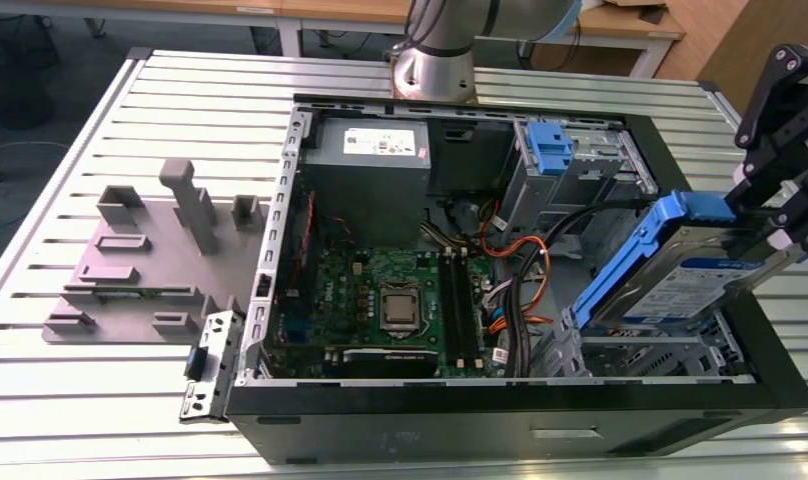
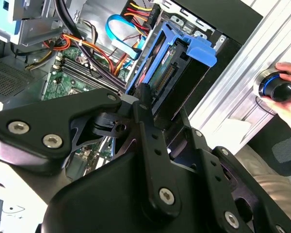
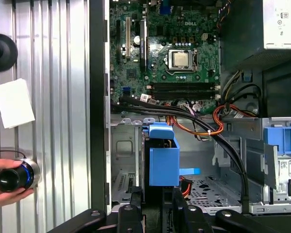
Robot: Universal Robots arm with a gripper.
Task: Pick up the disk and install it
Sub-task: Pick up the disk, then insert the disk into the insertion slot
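At the exterior view's left, a matte grey moulded fixture (image 1: 137, 260) with upright posts and slots sits on the counter (image 1: 111, 110), which is made of ribbed silver metal slats. Its far edge is in full view.

Next comes the open black computer case (image 1: 511, 420), lying on its side. Inside it lies a green motherboard (image 1: 377, 290) with a processor in its square socket. Behind the motherboard is a grey metal power supply (image 1: 371, 175) bearing a white sticker (image 1: 381, 142) whose print is too small to make out. Orange, black and red cables partly hide the middle of the case. Further right, a light-blue plastic bracket (image 1: 548, 148) stands in the upper drive cage.

At the exterior view's right, the disk (image 1: 671, 275) hangs tilted above the case's lower right bay, clear of the counter. It is silver metal with blue plastic rails and a white-and-blue label that cannot be read. The black end effector (image 1: 764, 235) is pinching the upper end of the disk. Its linkage is partly cut off at the frame edge, and the arm's own body hides much of the second wrist view.

In the first wrist view, a hand (image 3: 5, 196) grips a round black knob with a blue ring (image 3: 14, 177) on the counter, near a blank white paper slip (image 3: 12, 103).
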